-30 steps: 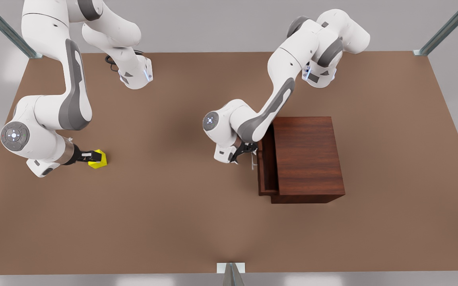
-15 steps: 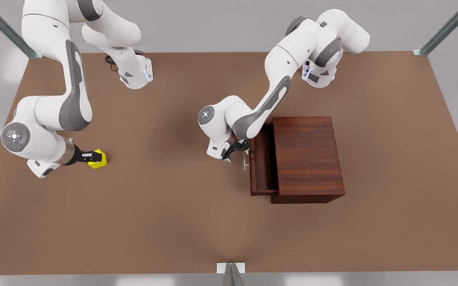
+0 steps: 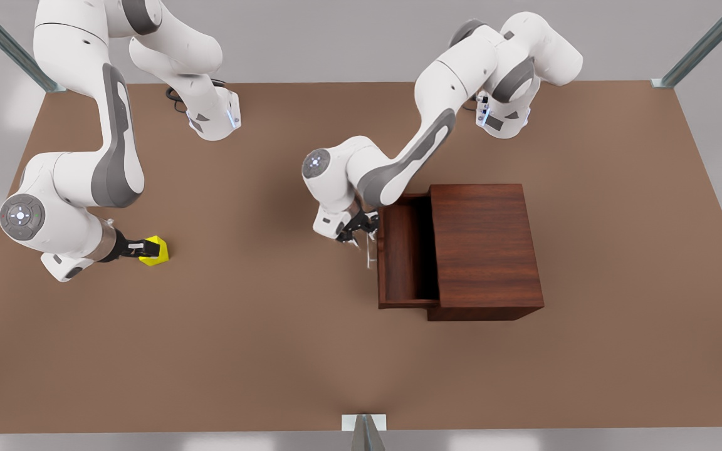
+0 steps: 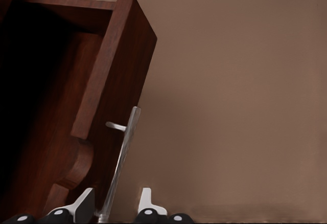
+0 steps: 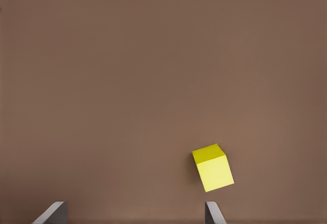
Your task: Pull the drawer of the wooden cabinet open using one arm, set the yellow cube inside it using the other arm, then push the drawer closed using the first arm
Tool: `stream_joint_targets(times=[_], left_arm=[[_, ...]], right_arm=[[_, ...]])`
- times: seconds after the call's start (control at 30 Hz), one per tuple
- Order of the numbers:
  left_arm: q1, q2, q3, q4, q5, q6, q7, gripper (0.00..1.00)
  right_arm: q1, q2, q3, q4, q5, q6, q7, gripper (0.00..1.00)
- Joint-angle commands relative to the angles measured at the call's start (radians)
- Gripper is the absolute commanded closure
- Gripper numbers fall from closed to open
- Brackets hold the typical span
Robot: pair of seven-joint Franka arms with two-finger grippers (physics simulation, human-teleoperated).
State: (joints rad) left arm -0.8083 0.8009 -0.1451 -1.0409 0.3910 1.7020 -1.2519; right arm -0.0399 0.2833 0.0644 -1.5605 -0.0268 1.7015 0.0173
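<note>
Wood grain, dark reddish-brown and smooth, covers the boxy cabinet (image 3: 485,249) with its plain flat top, which sits on the matte brown table (image 3: 273,351) toward 3 o'clock of the front view. Its drawer (image 3: 402,258), a shallow tray of the same wood, juts out on the cabinet's 9 o'clock side, the hollow showing dark. A thin silver bar handle (image 4: 122,157) stands off the flat front on a short peg.

At the drawer front, the left gripper (image 3: 356,230) is partly open round the handle; in the left wrist view its pale fingertips (image 4: 85,205) flank the bar at its near end.

Far off at 9 o'clock lies the cube (image 3: 155,250), small, bright yellow and sharp-edged, resting on the table. The right gripper (image 3: 141,248) hovers just above it with fingers spread wide; in the right wrist view the cube (image 5: 213,167) sits close to one grey fingertip (image 5: 213,214), touching neither.

Both arms are glossy white with grey joint panels. No writing can be read.
</note>
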Motion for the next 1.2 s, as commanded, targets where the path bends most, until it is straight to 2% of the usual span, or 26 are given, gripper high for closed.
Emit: stream_joint_targets(times=[0.0, 0.13, 0.17, 0.23, 0.27, 0.3, 0.33, 0.4, 0.47, 0.53, 0.6, 0.67, 0.73, 0.87, 1.17], left_arm=[[-0.003, -0.051, -0.028, 0.056, -0.06, -0.241, -0.003, 0.0], [0.023, -0.259, -0.04, 0.073, -0.162, -0.478, 0.071, 0.0], [0.158, -0.331, -0.04, 0.068, -0.254, -0.53, 0.228, 0.0], [0.536, -0.44, -0.04, 0.001, -0.434, -0.585, 0.713, 0.0], [0.684, -0.503, -0.039, -0.161, -0.501, -0.463, 0.779, 0.0], [0.739, -0.639, -0.036, -0.42, -0.509, -0.242, 0.858, 0.0], [0.742, -0.715, -0.019, -0.553, -0.503, -0.085, 0.861, 0.0], [0.752, -0.701, 0.004, -0.528, -0.503, -0.091, 0.963, 0.0], [0.762, -0.697, 0.012, -0.516, -0.494, -0.091, 0.861, 0.0], [0.819, -0.698, 0.027, -0.51, -0.508, -0.093, 1.045, 0.0], [0.816, -0.698, 0.025, -0.489, -0.505, -0.122, 1.051, 0.0], [0.811, -0.707, 0.016, -0.473, -0.505, -0.183, 1.072, 0.0], [0.813, -0.7, 0.018, -0.475, -0.508, -0.194, 1.111, 0.0], [0.81, -0.517, 0.018, -0.243, -0.497, -0.257, 1.109, 0.0], [0.807, -0.509, 0.015, -0.237, -0.48, -0.283, 1.109, 0.0]], right_arm=[[0.0, -0.001, 0.0, 0.0, 0.001, 0.0, 0.0, 0.0], [0.0, -0.001, -0.001, 0.0, 0.005, -0.002, 0.001, 0.0], [0.005, -0.001, 0.002, 0.0, 0.01, -0.003, 0.003, 0.0], [0.058, 0.03, 0.008, -0.016, 0.002, 0.001, 0.177, 0.0], [0.078, 0.048, 0.008, -0.038, -0.001, 0.013, 0.246, 0.0], [0.078, 0.046, 0.008, -0.061, 0.002, 0.038, 0.286, 0.0], [0.072, 0.043, 0.005, -0.075, 0.01, 0.072, 0.398, 0.0], [0.069, -0.084, 0.0, -0.297, 0.05, 0.211, 0.403, 0.0], [0.068, -0.173, -0.008, -0.427, 0.074, 0.222, 0.401, 0.0], [0.068, -0.199, -0.04, -0.507, 0.114, 0.312, 0.476, 0.0], [0.038, -0.197, -0.063, -0.535, 0.126, 0.402, 0.817, 0.0], [-0.001, -0.176, -0.063, -0.598, 0.126, 0.555, 1.004, 0.0], [-0.029, -0.154, -0.064, -0.607, 0.126, 0.601, 1.023, 0.0], [-0.077, -0.173, -0.066, -0.645, 0.177, 0.705, 1.041, 0.0], [-0.118, -0.101, -0.063, -0.664, 0.177, 0.751, 1.049, 0.0]])
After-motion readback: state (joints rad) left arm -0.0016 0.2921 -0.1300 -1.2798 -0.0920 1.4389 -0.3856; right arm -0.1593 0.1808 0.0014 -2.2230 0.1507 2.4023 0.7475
